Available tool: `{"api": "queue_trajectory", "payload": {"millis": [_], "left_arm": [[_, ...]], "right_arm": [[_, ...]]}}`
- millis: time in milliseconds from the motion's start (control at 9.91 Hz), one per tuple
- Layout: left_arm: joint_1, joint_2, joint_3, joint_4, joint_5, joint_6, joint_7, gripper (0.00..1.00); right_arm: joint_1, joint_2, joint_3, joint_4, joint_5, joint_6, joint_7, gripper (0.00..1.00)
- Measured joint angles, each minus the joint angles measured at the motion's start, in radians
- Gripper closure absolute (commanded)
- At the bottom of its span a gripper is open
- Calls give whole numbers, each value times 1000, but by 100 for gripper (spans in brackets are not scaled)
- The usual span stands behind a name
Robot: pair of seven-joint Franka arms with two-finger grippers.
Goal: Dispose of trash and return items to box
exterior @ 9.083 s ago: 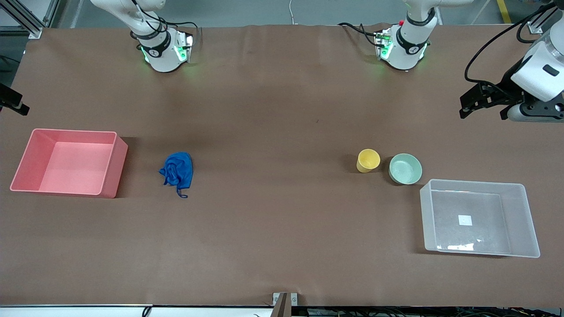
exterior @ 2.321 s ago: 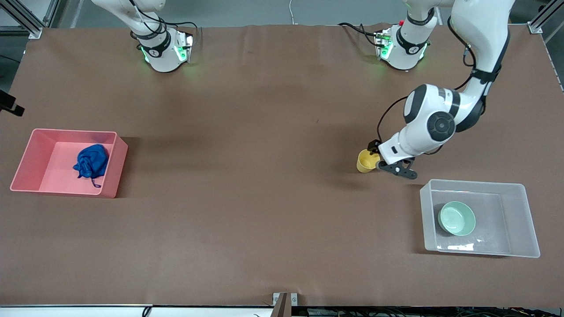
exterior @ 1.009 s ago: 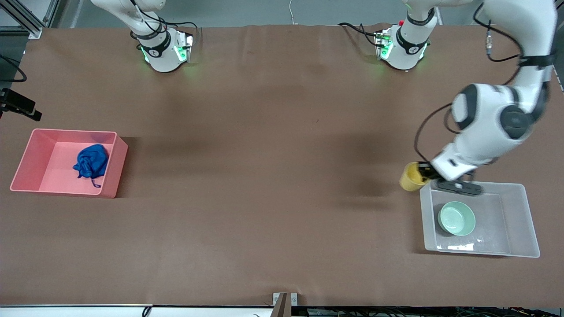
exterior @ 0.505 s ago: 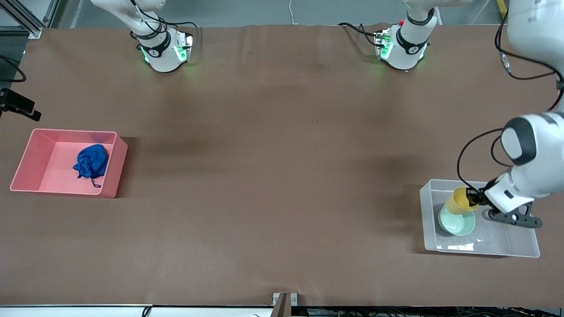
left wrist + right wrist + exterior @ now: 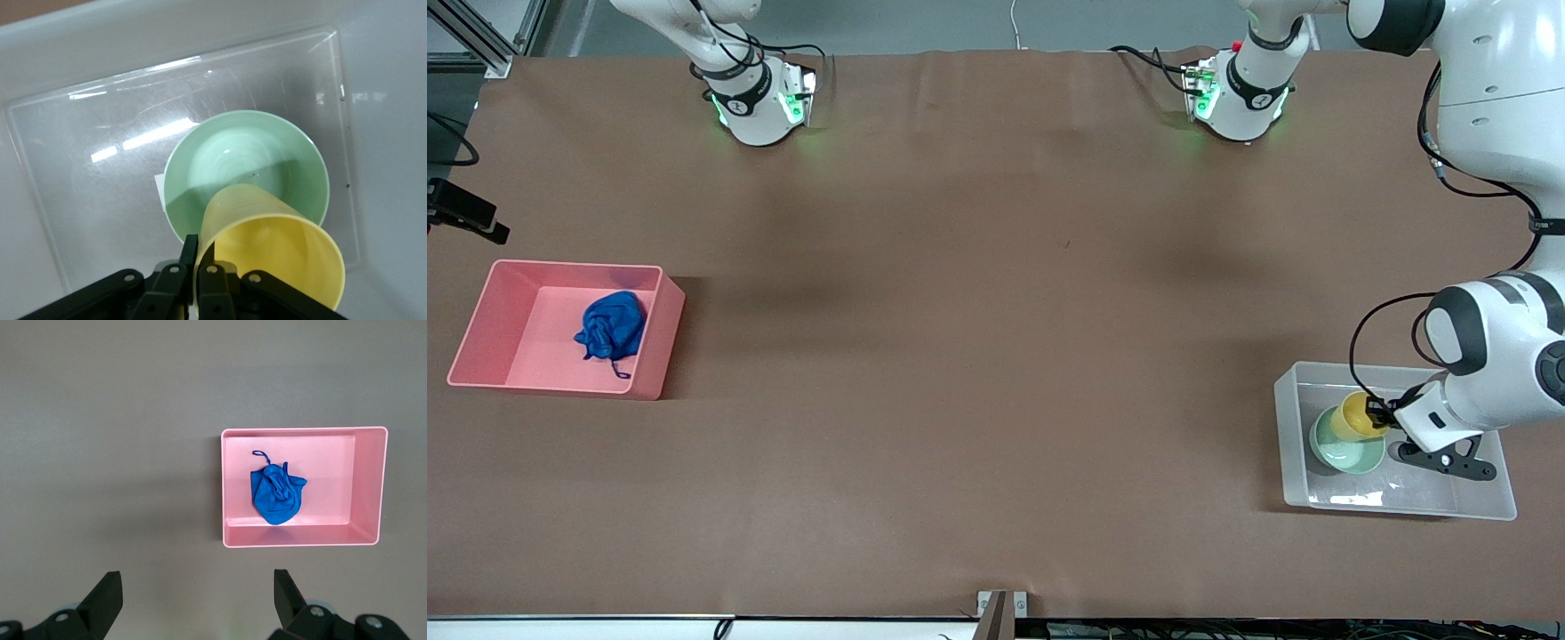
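Your left gripper (image 5: 197, 283) has carried the yellow cup (image 5: 1356, 416) from the bench (image 5: 978, 311) into the clear box (image 5: 1485, 502) and is pinching its rim with closed fingers over the mint bowl (image 5: 1343, 449). The blue cloth (image 5: 612, 326) is lying in the pink bin (image 5: 654, 342), so only the release is remaining. Your right gripper (image 5: 193, 600) is waiting with fingers spread, high over the brown bench near that bin.

L gripper (image 5: 1379, 414) lowered cup (image 5: 1355, 417) into bowl (image 5: 1343, 450).

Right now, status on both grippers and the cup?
Left gripper shut on yellow cup, tilted over green bowl in clear box. Right gripper open, waiting above table. Blue cloth in pink bin. Nothing in the way.
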Motion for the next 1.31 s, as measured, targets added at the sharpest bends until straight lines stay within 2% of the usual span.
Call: {"api": "queue_trajectory", "payload": {"millis": [101, 202, 505, 807, 1009, 1312], "left_arm": [[0, 3, 0, 0, 0, 5, 0, 3], [0, 3, 0, 2, 0, 10, 0, 0], [-6, -55, -2, 41, 0, 21, -30, 0], [-54, -246, -16, -1, 0, -60, -184, 0], [-67, -393, -64, -55, 0, -177, -264, 0], [-67, -573, -132, -74, 0, -377, -367, 0]], "right_arm": [[0, 0, 0, 0, 0, 0, 0, 0], [0, 0, 0, 0, 0, 0, 0, 0], [0, 0, 0, 0, 0, 0, 0, 0], [1, 0, 1, 0, 0, 0, 0, 0], [1, 0, -1, 0, 0, 1, 0, 0], [2, 0, 0, 0, 0, 5, 0, 0]]}}
